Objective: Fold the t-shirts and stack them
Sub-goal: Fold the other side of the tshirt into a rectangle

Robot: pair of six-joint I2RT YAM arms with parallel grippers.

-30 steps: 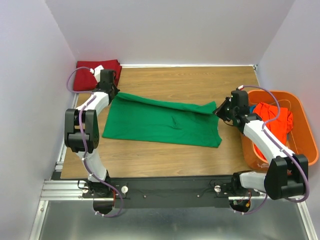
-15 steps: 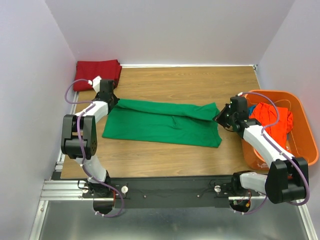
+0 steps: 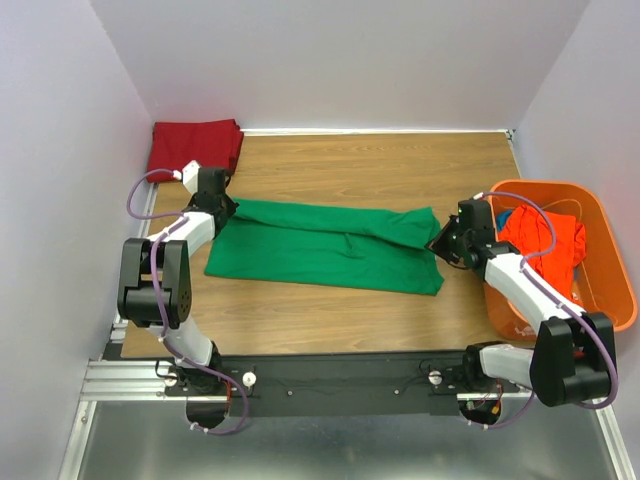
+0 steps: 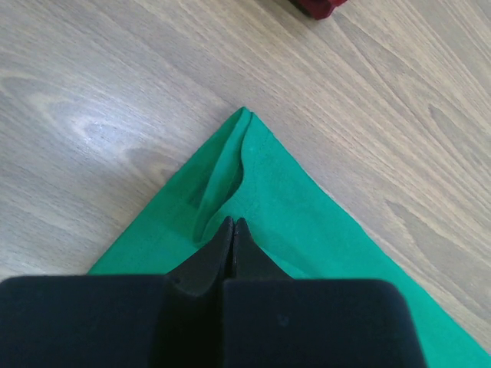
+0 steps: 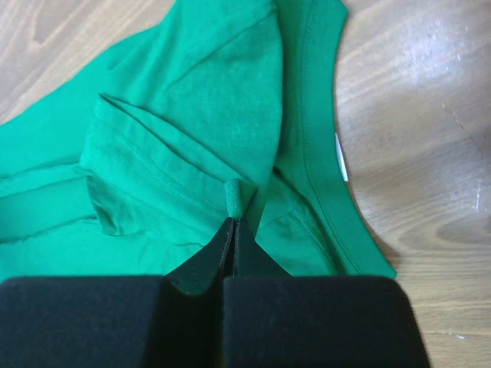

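Observation:
The bright green t-shirt [image 3: 325, 245] lies on the wooden table, folded lengthwise into a long band. My left gripper [image 3: 216, 206] is shut on its far left corner [image 4: 245, 165], low to the table. My right gripper [image 3: 441, 240] is shut on the shirt's right end by the collar [image 5: 307, 100]; a small nub of green cloth [image 5: 235, 198] sticks out past the tips. The dark red t-shirt [image 3: 195, 145] lies folded at the far left corner; an edge of it shows in the left wrist view [image 4: 318, 6]. The orange-red t-shirt [image 3: 550, 240] lies crumpled in the basket.
The rigid orange plastic basket [image 3: 545, 185] stands at the right edge of the table, beside my right arm. White walls close in the left, far and right sides. Bare wood shows beyond the green shirt [image 3: 380, 170].
Both grippers have moved toward the near side and down, carrying the green shirt's raised far edge with them. The fold now lies flatter on the shirt.

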